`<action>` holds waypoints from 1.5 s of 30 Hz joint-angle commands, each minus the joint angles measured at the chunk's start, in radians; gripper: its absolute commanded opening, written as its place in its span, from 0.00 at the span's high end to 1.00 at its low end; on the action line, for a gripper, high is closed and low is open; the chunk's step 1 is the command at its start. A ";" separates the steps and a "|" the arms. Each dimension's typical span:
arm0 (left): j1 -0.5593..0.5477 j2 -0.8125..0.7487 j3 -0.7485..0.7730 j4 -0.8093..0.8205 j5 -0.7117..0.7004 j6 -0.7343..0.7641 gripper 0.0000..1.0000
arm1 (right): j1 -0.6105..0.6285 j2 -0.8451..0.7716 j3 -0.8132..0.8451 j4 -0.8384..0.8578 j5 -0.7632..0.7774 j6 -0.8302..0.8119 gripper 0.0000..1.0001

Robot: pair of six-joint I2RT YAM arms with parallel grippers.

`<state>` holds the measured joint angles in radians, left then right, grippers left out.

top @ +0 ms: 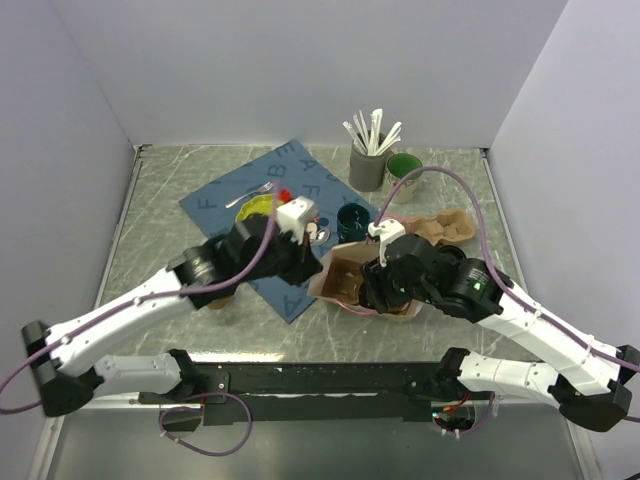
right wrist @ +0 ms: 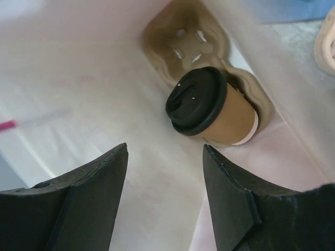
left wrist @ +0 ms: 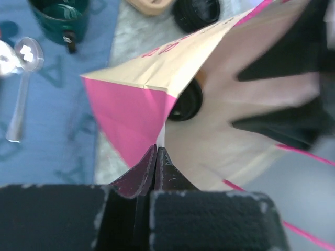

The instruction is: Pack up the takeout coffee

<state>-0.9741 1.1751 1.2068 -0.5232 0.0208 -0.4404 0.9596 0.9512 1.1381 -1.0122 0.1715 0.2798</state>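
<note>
The takeout coffee (right wrist: 209, 107), a brown paper cup with a black lid, lies tipped against a cardboard cup carrier (right wrist: 186, 39) inside the paper bag (right wrist: 78, 78). My right gripper (right wrist: 165, 146) is open and empty just inside the bag's mouth, short of the cup. In the left wrist view my left gripper (left wrist: 157, 149) is shut on the rim of the bag (left wrist: 131, 115), which is pink outside, and the cup's lid (left wrist: 186, 102) shows inside. In the top view the bag (top: 340, 275) lies between both grippers, with my right gripper (top: 385, 285) hiding the cup.
A dark green mug (top: 352, 218) and a spoon (left wrist: 23, 78) sit on the blue mat (top: 270, 200). A grey cup of utensils (top: 367, 165), a green-lined cup (top: 403, 168) and a spare cup carrier (top: 445, 228) stand behind the bag. A loose black lid (left wrist: 196, 13) lies nearby.
</note>
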 commanded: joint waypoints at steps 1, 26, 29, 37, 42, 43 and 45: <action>-0.038 -0.175 -0.179 0.196 0.005 -0.168 0.99 | 0.005 0.003 -0.070 0.052 0.068 0.091 0.32; -0.064 -0.330 -0.395 0.324 0.145 -0.112 0.99 | 0.183 -0.015 -0.253 0.386 0.103 -0.723 0.28; -0.064 -0.331 -0.392 0.322 0.148 -0.107 0.99 | 0.179 -0.026 -0.284 0.393 0.117 -0.761 0.28; -0.064 -0.336 -0.417 0.351 0.162 -0.121 0.99 | 0.159 0.041 -0.261 0.408 0.129 -0.472 0.29; -0.064 -0.339 -0.431 0.359 0.180 -0.144 0.99 | 0.169 0.066 -0.274 0.431 0.186 -0.294 0.33; -0.064 -0.339 -0.435 0.362 0.182 -0.146 0.99 | 0.169 0.067 -0.285 0.432 0.233 -0.281 0.33; -0.066 -0.344 -0.441 0.362 0.186 -0.153 0.99 | 0.168 0.072 -0.297 0.425 0.275 -0.252 0.31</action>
<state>-1.0355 0.8471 0.7837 -0.1852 0.1631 -0.5705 1.1259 1.0252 0.8494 -0.6296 0.3298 -0.1146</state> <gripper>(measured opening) 0.019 0.674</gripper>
